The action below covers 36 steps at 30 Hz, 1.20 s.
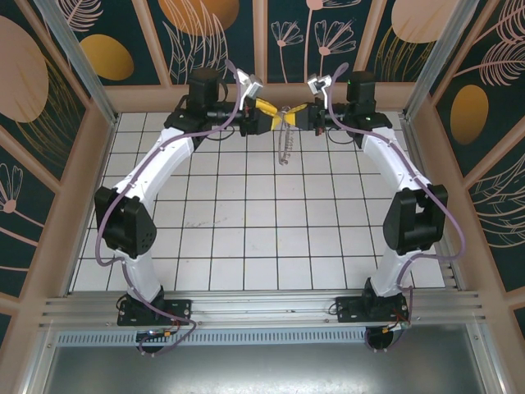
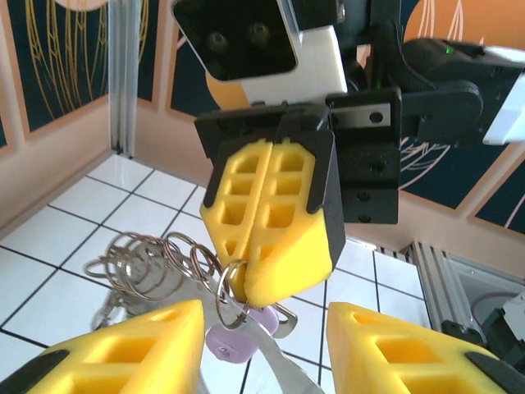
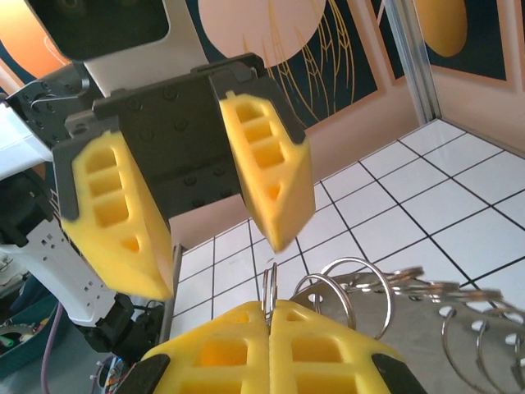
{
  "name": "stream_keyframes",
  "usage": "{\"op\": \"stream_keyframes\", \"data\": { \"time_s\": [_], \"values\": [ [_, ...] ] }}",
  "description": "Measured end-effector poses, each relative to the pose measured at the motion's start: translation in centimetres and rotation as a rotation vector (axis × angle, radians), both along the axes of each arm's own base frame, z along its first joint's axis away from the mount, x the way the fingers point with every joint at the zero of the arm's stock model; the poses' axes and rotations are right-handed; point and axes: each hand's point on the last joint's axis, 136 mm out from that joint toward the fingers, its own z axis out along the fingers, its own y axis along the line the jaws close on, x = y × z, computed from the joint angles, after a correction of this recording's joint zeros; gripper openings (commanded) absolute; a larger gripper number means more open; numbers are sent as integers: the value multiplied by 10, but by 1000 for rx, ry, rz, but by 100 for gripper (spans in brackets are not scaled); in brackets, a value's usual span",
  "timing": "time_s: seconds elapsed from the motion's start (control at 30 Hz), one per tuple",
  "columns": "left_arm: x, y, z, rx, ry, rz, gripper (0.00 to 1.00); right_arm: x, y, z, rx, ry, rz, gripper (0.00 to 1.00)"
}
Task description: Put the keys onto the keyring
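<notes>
Right gripper (image 3: 269, 308) pinches keyring (image 3: 422, 287); left wrist shows lilac tag (image 2: 232, 342).

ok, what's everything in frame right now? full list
keyring: 1, pale silvery, hanging between the two grippers at the far side of the table.
small wire rings: several, silver, fringing the keyring; exact count unclear.
lilac piece: 1, lilac, among the rings below the right gripper's tips; cannot tell what it is.
table: 1, white tiles with dark grid lines.
wall panels: dark teal with orange and beige plant print, around the table.
left arm: 1, white and black.
right arm: 1, white and black.
left gripper: 1, yellow fingers, open, facing the right gripper.
right gripper: 1, yellow fingers, shut on one wire ring of the keyring.
</notes>
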Motion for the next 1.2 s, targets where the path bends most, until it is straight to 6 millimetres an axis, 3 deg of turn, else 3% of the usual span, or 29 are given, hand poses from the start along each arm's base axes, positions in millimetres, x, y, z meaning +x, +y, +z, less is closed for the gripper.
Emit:
{"op": "stream_keyframes", "data": {
  "time_s": [0.5,1.2],
  "values": [
    [6,-7,-20,4,59,-39,41,-1,2,-9,-13,43,7,0],
    [6,-7,-15,-50,109,-87,5,-4,6,-9,-10,43,23,0]
  ]
}}
